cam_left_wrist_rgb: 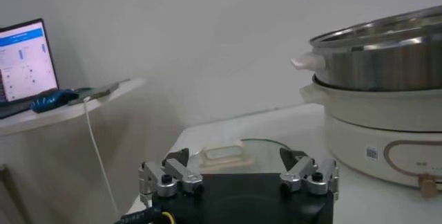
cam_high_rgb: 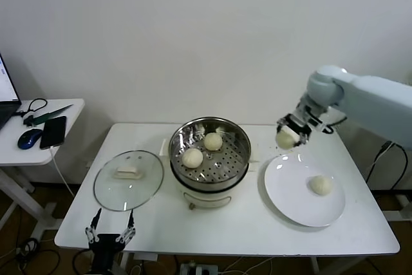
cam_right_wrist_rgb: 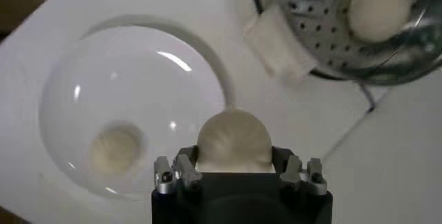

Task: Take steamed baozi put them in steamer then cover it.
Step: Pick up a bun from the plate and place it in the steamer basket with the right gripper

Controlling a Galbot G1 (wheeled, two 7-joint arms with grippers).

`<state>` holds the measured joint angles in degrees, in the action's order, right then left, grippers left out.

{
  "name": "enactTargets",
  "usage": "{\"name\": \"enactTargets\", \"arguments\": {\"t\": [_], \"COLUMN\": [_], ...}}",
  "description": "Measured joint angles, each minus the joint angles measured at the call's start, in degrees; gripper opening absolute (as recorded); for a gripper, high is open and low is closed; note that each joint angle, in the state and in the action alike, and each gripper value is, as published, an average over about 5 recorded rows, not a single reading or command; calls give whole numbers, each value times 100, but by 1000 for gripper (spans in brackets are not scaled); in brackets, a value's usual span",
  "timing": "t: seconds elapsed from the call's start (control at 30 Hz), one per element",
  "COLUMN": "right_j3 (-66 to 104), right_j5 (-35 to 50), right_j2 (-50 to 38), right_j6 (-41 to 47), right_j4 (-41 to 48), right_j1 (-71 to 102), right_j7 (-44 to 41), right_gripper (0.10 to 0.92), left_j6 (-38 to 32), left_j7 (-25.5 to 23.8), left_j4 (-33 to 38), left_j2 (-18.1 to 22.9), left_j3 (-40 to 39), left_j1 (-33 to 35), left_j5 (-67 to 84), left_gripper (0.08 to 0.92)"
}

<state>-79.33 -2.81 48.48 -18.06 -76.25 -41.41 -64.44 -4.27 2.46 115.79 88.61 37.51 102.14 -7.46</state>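
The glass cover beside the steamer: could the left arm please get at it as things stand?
Probably yes: the left end effector hangs open just off the table edge, the cover right ahead, its handle unobstructed.

Two small round cream-white dough buns (cam_high_rgb: 202,149) sit on the perforated floor of the round shiny stainless-steel steamer basket (cam_high_rgb: 239,157); a third (cam_high_rgb: 320,185) lies on a plate, and a fourth (cam_high_rgb: 285,138) hangs lifted above that plate's far edge. The round clear glass lid with a white oblong handle (cam_high_rgb: 129,180) lies flat on the table just left of the steamer.

Plain white wall (cam_high_rgb: 193,37), white table (cam_high_rgb: 225,223), side desk (cam_high_rgb: 38,136) with laptop (cam_left_wrist_rgb: 24,63)
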Motion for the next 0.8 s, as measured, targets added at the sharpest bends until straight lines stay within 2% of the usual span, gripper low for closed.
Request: {"name": "enactTargets", "arguments": {"t": [0.3,0.8], "right_j3": [-12,-39], "right_j5": [-195,-566], "right_j2": [980,2137], "right_j6": [-692,-1157], "right_j4": [-61,-195], "right_j1": [-252,361], "right_j7": [-1,-13], "right_gripper": [694,696], "left_j6": [-17,-18], "left_j7": [-2,-12], "left_j4": [0,15], "left_j2": [-4,-29], "left_j3": [-4,-22], "left_j1": [59,51], "left_j5": [-5,-63], "left_gripper": [823,823]}}
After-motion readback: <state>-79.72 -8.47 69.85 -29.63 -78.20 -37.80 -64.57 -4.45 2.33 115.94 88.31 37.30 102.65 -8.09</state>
